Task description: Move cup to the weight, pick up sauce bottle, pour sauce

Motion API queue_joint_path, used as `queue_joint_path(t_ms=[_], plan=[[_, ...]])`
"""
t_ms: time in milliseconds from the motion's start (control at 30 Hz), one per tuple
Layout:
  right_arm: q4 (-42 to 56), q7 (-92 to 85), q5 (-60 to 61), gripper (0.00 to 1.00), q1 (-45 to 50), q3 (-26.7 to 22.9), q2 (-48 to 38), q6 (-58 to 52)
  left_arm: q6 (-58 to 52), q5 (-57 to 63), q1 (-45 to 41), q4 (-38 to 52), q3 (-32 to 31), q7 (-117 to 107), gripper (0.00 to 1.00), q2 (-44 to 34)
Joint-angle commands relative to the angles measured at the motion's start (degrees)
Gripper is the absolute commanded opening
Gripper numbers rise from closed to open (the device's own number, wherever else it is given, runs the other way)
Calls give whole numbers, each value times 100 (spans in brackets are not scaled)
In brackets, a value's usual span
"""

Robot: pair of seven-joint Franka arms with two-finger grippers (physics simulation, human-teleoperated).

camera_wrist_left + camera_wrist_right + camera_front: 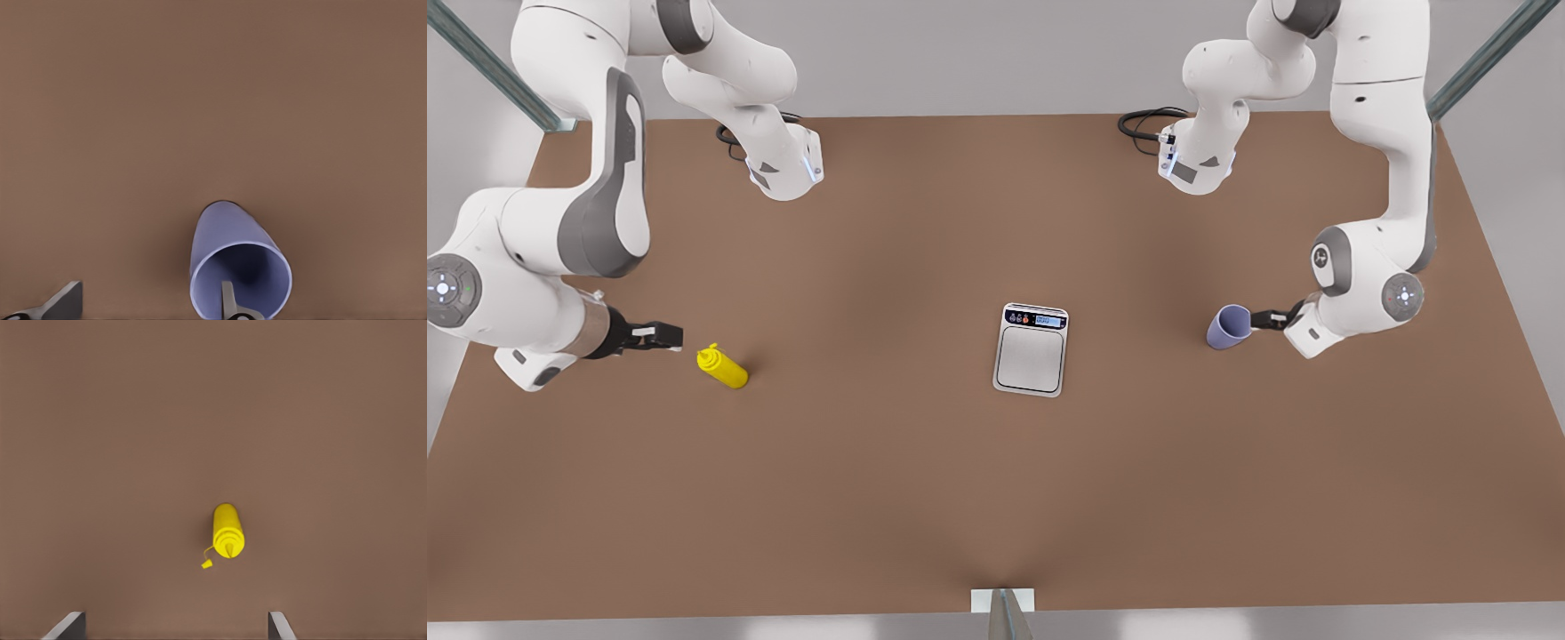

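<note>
Left gripper [1258, 320] sits at my pale lavender-blue tumbler cup [1229, 326], fingers spread, one finger [228, 300] inside the rim, the other outside. Right gripper [669, 336] hangs open just short of the bright yellow squeeze sauce bottle [724, 367] standing on the brown table [889, 480]. Silver-grey flat scale, the weight [1031, 349], sits well apart, between both grippers

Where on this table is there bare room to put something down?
Bare brown table lies between the sauce bottle and the weight, and across the near edge. It is crowded by the cup at the left gripper and beside the open right gripper.
</note>
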Motion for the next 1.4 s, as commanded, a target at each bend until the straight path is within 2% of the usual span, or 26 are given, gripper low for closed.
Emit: queue_joint_path(t_ms=[0, 100, 167, 267, 367, 467, 567, 633, 767, 833, 900, 933, 1367], plan=[[-52, -446, 0, 100, -27, 0, -9, 39, 44, -15, -3, -17, -1, 0, 100, 0], [-114, -2951, 26, 100, -308, 0, 8, 74, 334, -15, -3, -192, -1, 149, 100, 97], [-281, -3724, 271, 100, -588, 0, 61, 92, 334, -15, -3, -219, -1, 149, 100, 97], [-764, -5668, 1555, 100, -1512, 0, 334, 346, 334, -24, -12, -219, -19, 149, 100, 159], [-1573, -7619, 2338, 100, -2311, 0, 404, 681, 360, -138, -21, -210, -19, 149, 79, 238], [-2109, -9491, 3181, 100, -2944, 0, 790, 1076, 466, -314, -126, -210, -19, 149, 75, 317], [-2505, -11065, 4192, 100, -3252, 0, 1326, 1199, 519, -358, -161, -210, -19, 149, 58, 387], [-2733, -11812, 4605, 100, -3349, 0, 1634, 1067, 545, -358, -188, -210, -19, 149, 55, 431], [-2724, -12050, 4957, 100, -3305, 17, 2135, 909, 545, -358, -196, -201, -19, 149, 42, 457], [-2716, -12102, 5106, 100, -3244, 26, 2249, 927, 545, -358, -249, -201, -19, 149, 40, 466], [-2724, -12304, 5203, 100, -3182, 70, 2372, 936, 545, -358, -258, -201, -19, 149, 31, 457], [-2716, -12357, 5256, 100, -3164, 105, 2408, 936, 545, -358, -267, -201, -19, 149, 21, 457], [-2566, -12893, 5537, 100, -3068, 404, 2680, 988, 580, -402, -302, -184, -19, 149, 21, 475]])
